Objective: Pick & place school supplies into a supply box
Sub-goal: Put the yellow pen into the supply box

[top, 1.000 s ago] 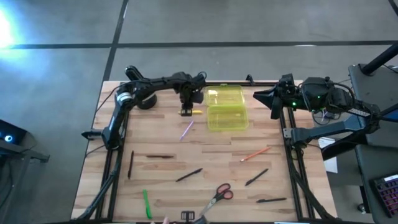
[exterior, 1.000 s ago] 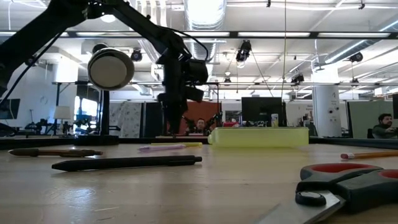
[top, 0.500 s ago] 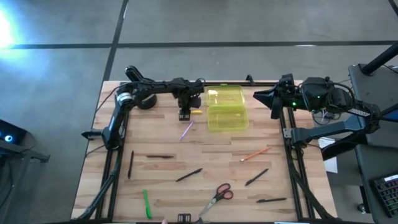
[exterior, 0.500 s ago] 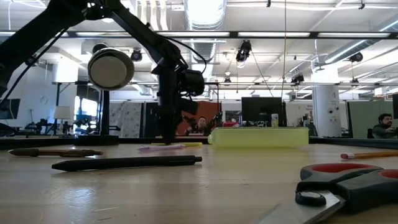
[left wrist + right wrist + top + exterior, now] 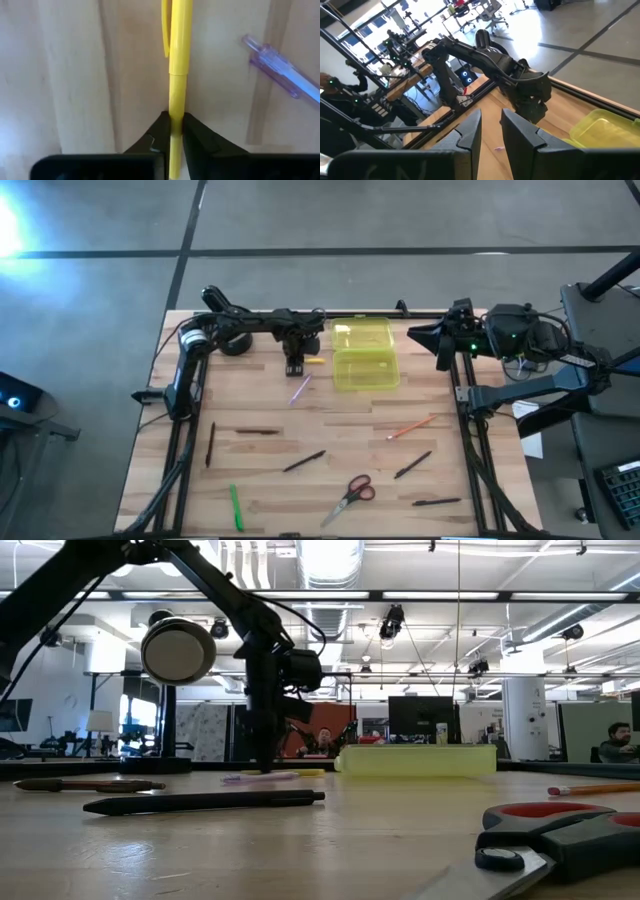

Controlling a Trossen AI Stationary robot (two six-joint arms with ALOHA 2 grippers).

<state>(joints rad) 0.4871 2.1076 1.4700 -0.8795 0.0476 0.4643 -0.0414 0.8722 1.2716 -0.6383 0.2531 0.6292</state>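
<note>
A yellow pen (image 5: 179,50) lies on the wooden table just left of the open yellow-green supply box (image 5: 364,355). My left gripper (image 5: 176,127) points straight down at the pen's left part (image 5: 296,366) and is shut on it. A purple pen (image 5: 280,75) lies close beside it, untouched. My right gripper (image 5: 490,130) waits high at the table's right edge (image 5: 412,335), a narrow gap between its fingers and nothing in it. The other pens, an orange pencil (image 5: 411,426) and red-handled scissors (image 5: 350,497) lie flat on the near half of the table. My left gripper pinches the yellow pen's barrel (image 5: 176,107) between its two fingertips, on the half away from the clip. The fingers come from above, pointing down, and stand across the pen. The pen lies flat on the table.
A black round stand (image 5: 235,342) sits at the far left behind my left arm. Black pens (image 5: 257,431) (image 5: 303,462) (image 5: 412,465) (image 5: 437,502) and a green pen (image 5: 236,507) are scattered over the near half. The box's lid lies open toward the far edge.
My left gripper has gone down onto the table at the yellow pen, still pointing down. The pen, the box and my right arm have kept their places.
</note>
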